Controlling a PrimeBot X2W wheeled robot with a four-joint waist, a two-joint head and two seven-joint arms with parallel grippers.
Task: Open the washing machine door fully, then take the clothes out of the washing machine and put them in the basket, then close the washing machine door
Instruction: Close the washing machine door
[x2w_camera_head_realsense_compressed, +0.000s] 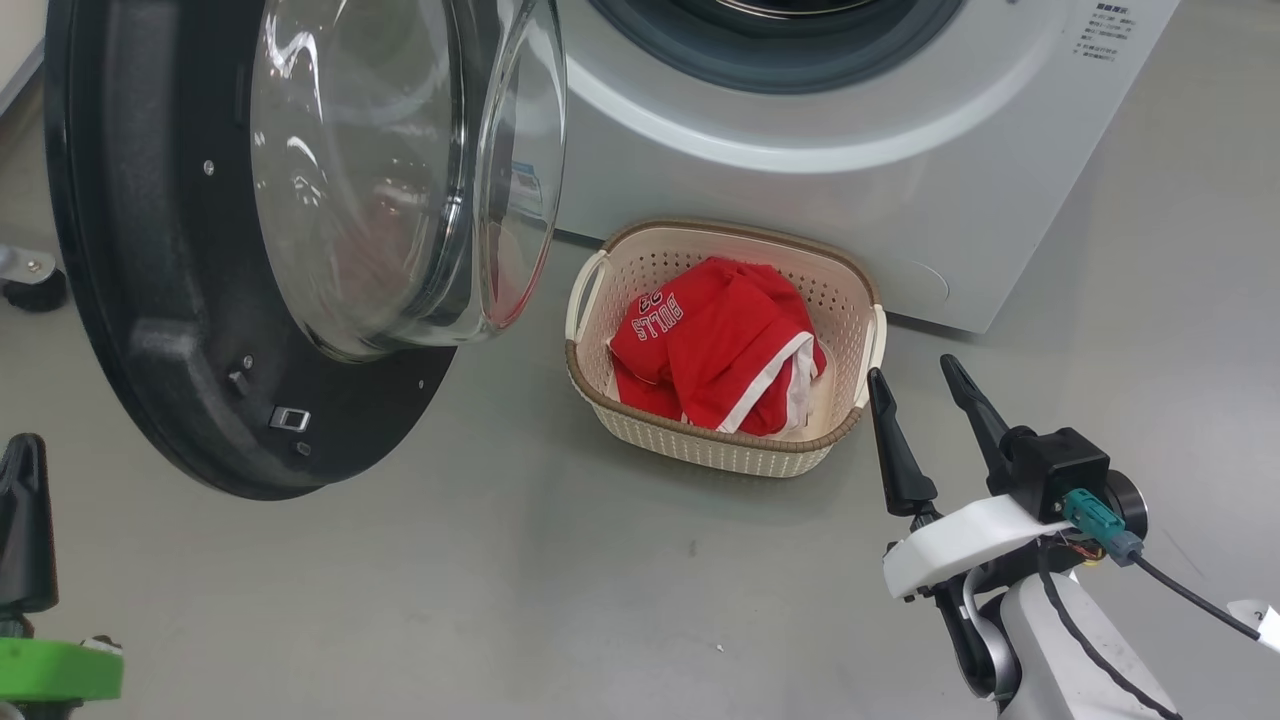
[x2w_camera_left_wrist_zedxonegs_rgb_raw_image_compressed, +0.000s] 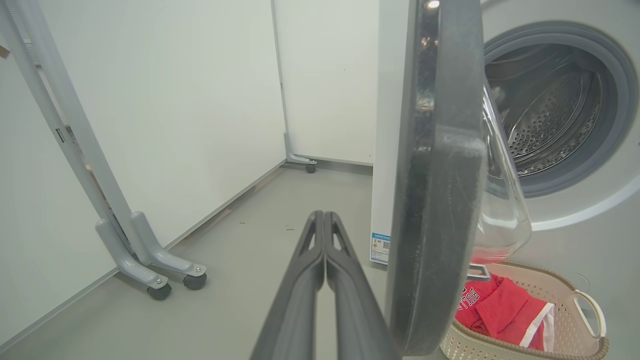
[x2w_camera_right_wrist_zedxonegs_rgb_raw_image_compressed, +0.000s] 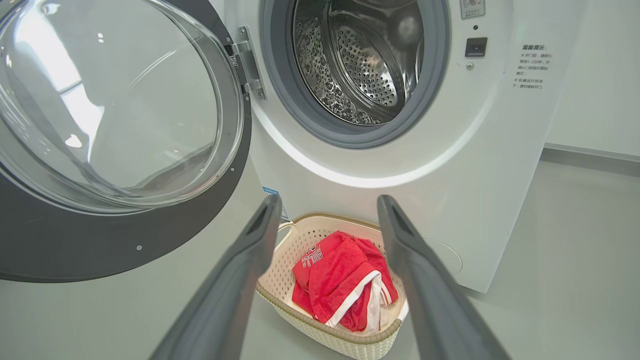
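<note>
Farthest to the left of the basket (x2w_camera_head_realsense_compressed: 700, 442), the left end effector (x2w_camera_left_wrist_zedxonegs_rgb_raw_image_compressed: 324, 216) has its two dark fingers pressed flat together along their length, with nothing between them. It sits on the outer side of the washing machine door (x2w_camera_head_realsense_compressed: 150, 300), close to the door's black rim. Whether it touches the rim cannot be told.

The door hangs swung wide open to the left of the basket. Its inner face and clear glass bowl (x2w_camera_head_realsense_compressed: 380, 180) are turned toward the basket.

The basket stands on the grey floor (x2w_camera_head_realsense_compressed: 500, 580). The clothes (x2w_camera_head_realsense_compressed: 720, 350) lie heaped inside it, red with white stripe trim. The white "BULLS" lettering faces up on the basket's left side.

Directly behind the basket stands the washing machine (x2w_camera_head_realsense_compressed: 850, 200), its white front close to the basket's back rim. The grey-rimmed opening above the basket is uncovered, and the perforated steel drum (x2w_camera_right_wrist_zedxonegs_rgb_raw_image_compressed: 365, 65) is in plain view.

To the right of the basket, on the side nearer the robot, the right end effector (x2w_camera_head_realsense_compressed: 913, 368) has its fingers spread wide apart and grips nothing. Its left fingertip is close to the basket's right handle (x2w_camera_head_realsense_compressed: 878, 335). In the right wrist view the two fingers frame the basket and the clothes in it.
</note>
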